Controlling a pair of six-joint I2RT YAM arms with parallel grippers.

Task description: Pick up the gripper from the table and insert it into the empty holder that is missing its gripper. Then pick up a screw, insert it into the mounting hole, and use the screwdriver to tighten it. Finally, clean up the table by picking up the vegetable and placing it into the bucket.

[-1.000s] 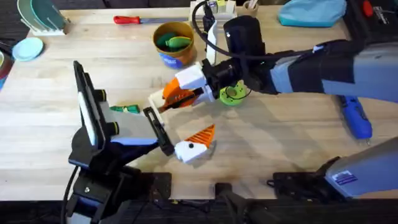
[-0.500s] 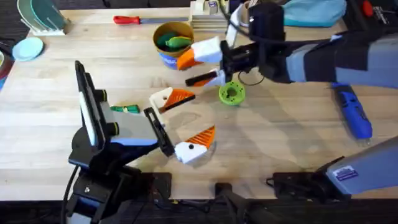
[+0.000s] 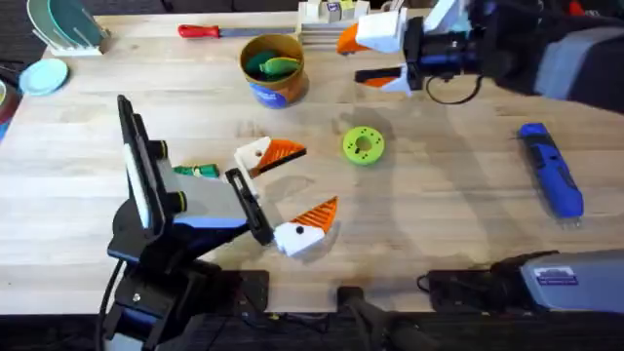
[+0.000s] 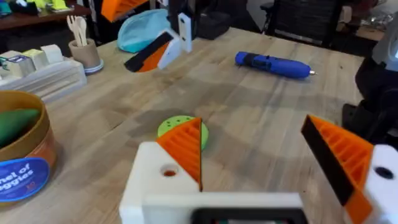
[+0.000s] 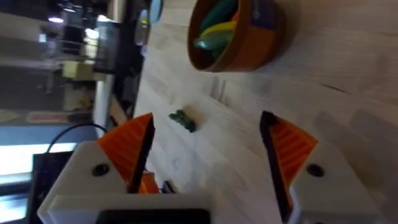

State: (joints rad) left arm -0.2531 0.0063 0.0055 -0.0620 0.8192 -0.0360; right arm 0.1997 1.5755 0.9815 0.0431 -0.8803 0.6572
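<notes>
Blue screwdriver (image 3: 552, 180) lies flat, bit toward near edge; right gripper (image 3: 378, 55) open, empty.

A: Table (image 3: 439, 214)?
B: Pale wood, visible grain, matt.
A: Screwdriver (image 3: 549, 179)?
B: Blue plastic, slight sheen, thin metal bit.
A: Bucket (image 3: 274, 69)?
B: Yellow-orange, smooth, glossy blue label band.
A: Right gripper (image 3: 381, 58), upper right of the overhead frame?
B: White plastic fingers, orange ribbed pads, matt.
A: Green disc (image 3: 363, 145)?
B: Lime plastic, matt, holes through it.
A: Left gripper (image 3: 292, 192)?
B: Same white plastic, ribbed orange pads.
</notes>
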